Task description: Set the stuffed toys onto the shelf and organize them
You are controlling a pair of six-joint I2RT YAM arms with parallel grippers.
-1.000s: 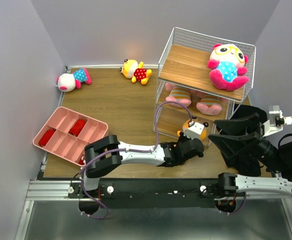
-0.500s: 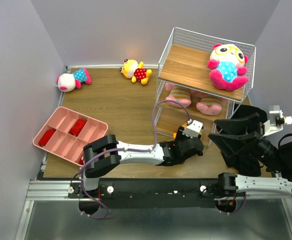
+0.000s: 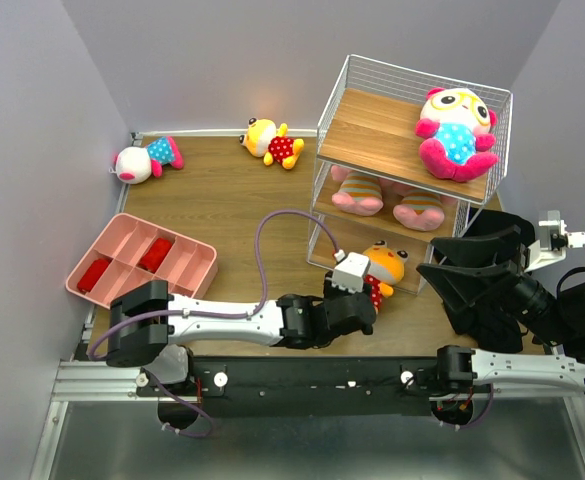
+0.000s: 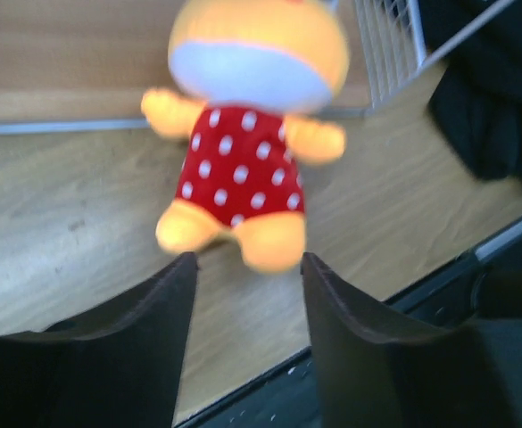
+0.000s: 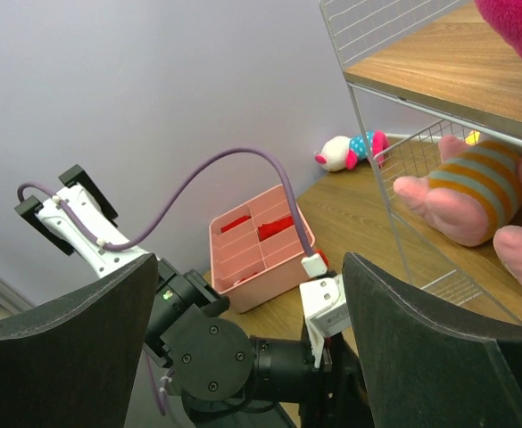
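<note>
A yellow stuffed toy in a red dotted outfit (image 4: 243, 169) lies with its head on the lowest board of the shelf (image 3: 372, 125) and its legs out on the table. My left gripper (image 4: 245, 278) stands open just short of its feet, holding nothing; from above the left gripper (image 3: 358, 300) is at the rack's front left corner. A white-faced pink toy (image 3: 457, 130) sits on the top board. Two striped pigs (image 3: 357, 192) (image 3: 422, 210) lie on the middle one. Another white-faced toy (image 3: 144, 160) and another yellow one (image 3: 270, 140) lie at the table's back. My right gripper (image 5: 252, 303) hangs open and empty.
A pink divided tray (image 3: 140, 268) with red pieces stands at the front left of the table. The left arm's purple cable (image 3: 272, 230) arches over the table's middle. The right arm (image 3: 492, 285) sits folded to the right of the rack's front.
My left gripper opened and let go of the yellow toy at the lowest board, then drew back to the left and toward the near edge. The right arm has not moved.
</note>
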